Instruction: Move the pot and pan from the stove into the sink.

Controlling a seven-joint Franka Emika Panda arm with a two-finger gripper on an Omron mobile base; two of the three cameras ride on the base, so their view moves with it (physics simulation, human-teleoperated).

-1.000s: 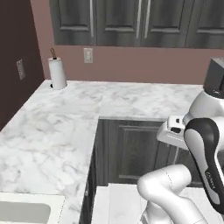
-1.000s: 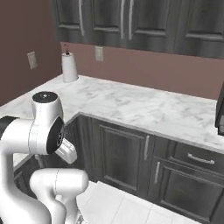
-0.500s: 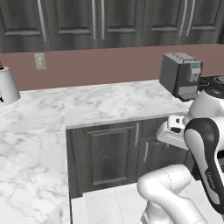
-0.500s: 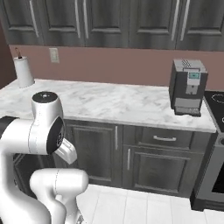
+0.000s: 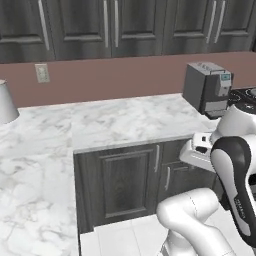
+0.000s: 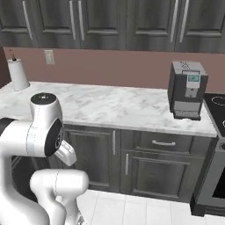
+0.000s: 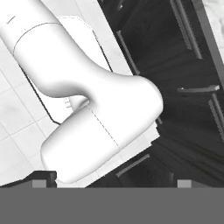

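The table (image 6: 110, 107) of white marble is seen running along the wall above dark cabinets (image 6: 145, 169), with a coffee machine (image 6: 186, 90) at its right end and a paper towel roll (image 6: 18, 72) at the far left. The stove (image 6: 216, 102) is just entering at the right edge, beside the coffee machine; neither pot, pan nor sink can be made out. The end effector (image 7: 109, 186) is released, jaws spread wide and holding nothing, pointed down at the floor and cabinet fronts. A likely risk is judged to be the tucked arm clipping the cabinets if the base is driven too close. Against the earlier frames, the whole scene is shifted left, so the base has turned right toward the stove.
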